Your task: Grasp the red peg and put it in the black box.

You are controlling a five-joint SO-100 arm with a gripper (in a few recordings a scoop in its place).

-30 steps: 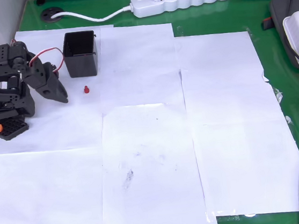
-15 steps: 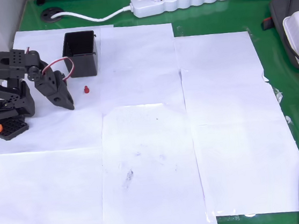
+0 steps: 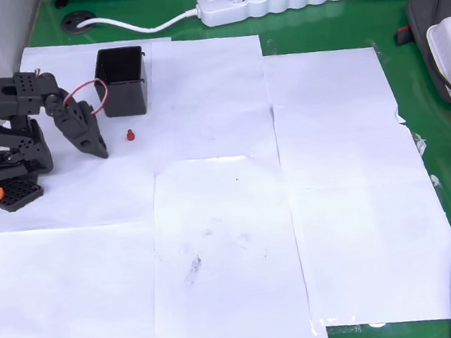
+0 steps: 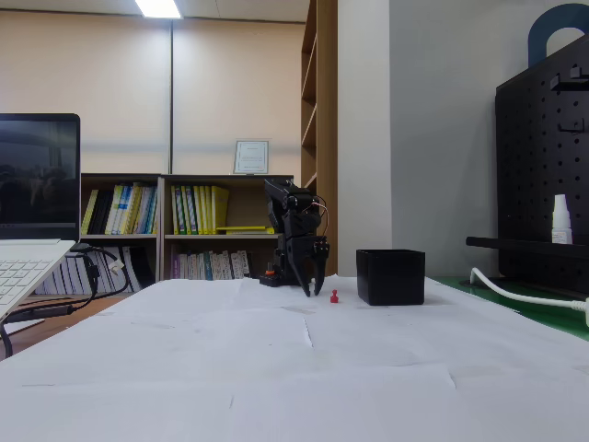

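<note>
Claw (image 3: 101, 150) upper left in overhead view, fingers slightly parted and empty, just left of red peg (image 3: 130, 135); black box (image 3: 122, 82) sits above peg, near for the drop.

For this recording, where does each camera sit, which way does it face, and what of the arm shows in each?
Overhead view: above the table, looking down on the white paper sheets; the arm and its gripper at left.
Fixed view: low at the table's far end, looking level along it toward the arm and a bookshelf; gripper pointing down.
Shared: the red peg beside the black box.
</note>
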